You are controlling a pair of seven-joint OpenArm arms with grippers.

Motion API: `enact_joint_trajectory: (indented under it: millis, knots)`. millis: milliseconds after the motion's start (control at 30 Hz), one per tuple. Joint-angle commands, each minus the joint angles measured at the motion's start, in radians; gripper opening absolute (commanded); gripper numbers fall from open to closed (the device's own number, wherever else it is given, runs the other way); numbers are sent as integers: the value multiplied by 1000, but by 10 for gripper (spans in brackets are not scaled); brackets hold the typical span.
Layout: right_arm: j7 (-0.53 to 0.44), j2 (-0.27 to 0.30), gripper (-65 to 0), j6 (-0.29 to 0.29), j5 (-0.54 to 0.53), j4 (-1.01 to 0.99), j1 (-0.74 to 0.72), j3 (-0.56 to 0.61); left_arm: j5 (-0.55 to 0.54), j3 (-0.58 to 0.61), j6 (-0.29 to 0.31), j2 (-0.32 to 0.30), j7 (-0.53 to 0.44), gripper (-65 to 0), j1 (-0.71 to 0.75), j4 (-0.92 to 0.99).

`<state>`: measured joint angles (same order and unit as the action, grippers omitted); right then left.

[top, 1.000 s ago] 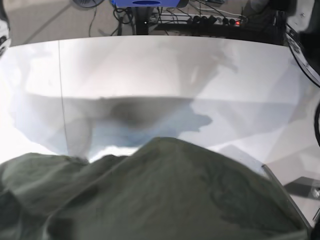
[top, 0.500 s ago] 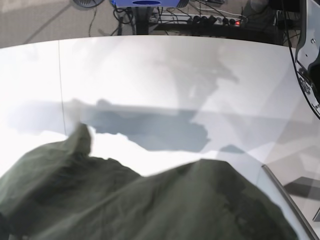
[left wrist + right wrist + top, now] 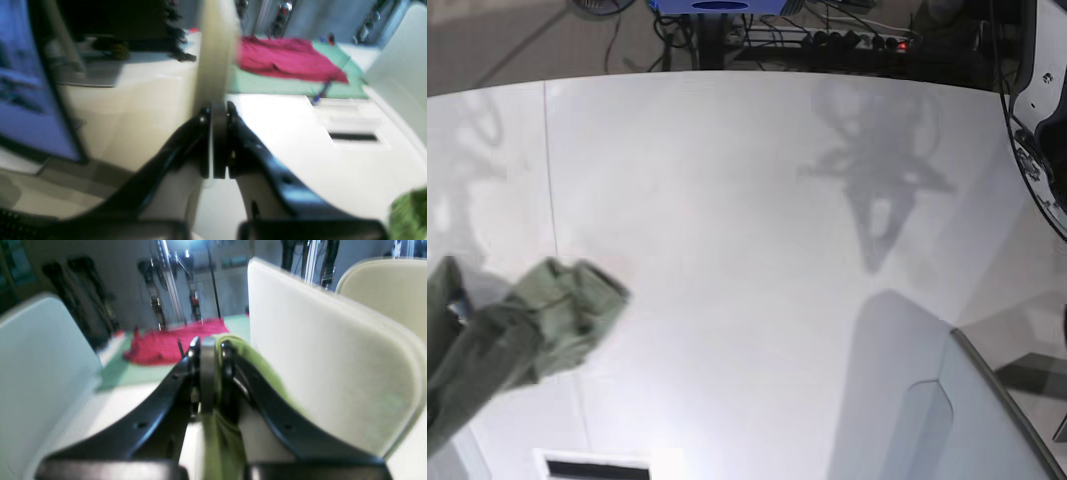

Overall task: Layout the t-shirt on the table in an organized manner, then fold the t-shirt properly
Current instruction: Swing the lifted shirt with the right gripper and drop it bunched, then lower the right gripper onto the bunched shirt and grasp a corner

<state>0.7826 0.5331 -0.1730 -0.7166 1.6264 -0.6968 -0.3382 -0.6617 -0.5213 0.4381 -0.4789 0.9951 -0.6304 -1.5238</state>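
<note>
The olive-green t-shirt (image 3: 547, 315) hangs in a bunched, twisted strip at the lower left of the base view, over the white table (image 3: 747, 200). In the right wrist view my right gripper (image 3: 208, 345) is shut on a fold of the t-shirt (image 3: 223, 440), which trails down between the black fingers (image 3: 160, 396). My left gripper (image 3: 215, 111) is shut with no cloth between its pads. A small patch of the green t-shirt (image 3: 410, 213) shows at the lower right corner of the left wrist view, apart from that gripper.
A grey translucent panel (image 3: 927, 400) stands at the table's lower right. Part of the left arm (image 3: 1039, 120) shows at the right edge. A dark slot (image 3: 592, 467) lies near the bottom left. A red cloth (image 3: 283, 58) on a green mat lies beyond the table.
The t-shirt, which filled the bottom of the base view, has been drawn away to the left. Only a bunched strip of it shows now, and most of the tabletop is uncovered.
</note>
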Motion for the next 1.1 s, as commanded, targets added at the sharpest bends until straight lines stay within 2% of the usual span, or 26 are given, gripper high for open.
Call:
enact_joint_trajectory:
  millis: [0, 67, 267, 367, 467, 600, 700, 867, 967, 1067]
  knots:
    - [-35, 12, -650, -10, -22, 15, -21, 9, -23, -1, 5, -13, -29, -650, -12, -28]
    - [-36, 9, -650, -6, -28, 15, 32, 6, -25, -3, 5, 10, -29, -650, 39, -51]
    - [-58, -61, -650, -3, -22, 64, 88, 17, -23, 23, 8, 65, -29, -650, 183, -54]
    - [-55, -121, -650, -3, -22, 82, 88, 20, -22, 48, 9, 70, -29, -650, 251, -53]
    - [-55, -163, -650, -3, -22, 99, 90, 87, -22, 79, 9, 38, -31, -650, 335, -51]
    - [-62, -207, -650, -3, -19, 100, 105, 149, -22, 172, 9, 36, -31, -650, 467, -54]
    - [-74, -207, -650, -1, 1, 99, 114, 147, -22, 258, 9, 55, -55, -650, 548, -62]
    - [-88, -204, -650, -7, 200, 99, 176, 60, -22, 283, 9, 81, -184, -650, 633, -54]
    - [-91, -202, -650, -12, 275, 99, 230, -23, -22, 283, 9, 81, -195, -650, 645, -53]
    - [-93, -173, -650, -12, 291, 93, 277, -98, -22, 280, 9, 79, -195, -650, 645, -53]
